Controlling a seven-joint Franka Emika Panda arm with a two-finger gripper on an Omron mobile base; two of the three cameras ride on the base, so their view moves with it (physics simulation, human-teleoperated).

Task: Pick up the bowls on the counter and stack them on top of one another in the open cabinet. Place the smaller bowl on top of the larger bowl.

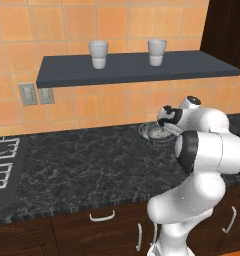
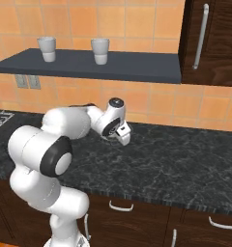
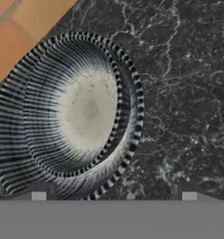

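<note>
Fingers [image 3: 114, 196] spread wide, empty, above a bowl on the bench.

In the hand view the two finger tips stand far apart with nothing between them. Just beyond them a round bowl [image 3: 72, 112], ribbed dark wall and pale speckled floor, sits upright on the black veined bench [image 3: 188, 93], close to the orange tiled wall [image 3: 16, 42]. Above, the slate-blue cabinet shelf [image 1: 137, 67] carries two white cups [image 1: 98, 54], well apart.

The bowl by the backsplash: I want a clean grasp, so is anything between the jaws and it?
Nothing visible. In the hand view the bowl lies directly beyond the open gripper, with bare counter beside it. The two white cups stand up on the shelf.
</note>
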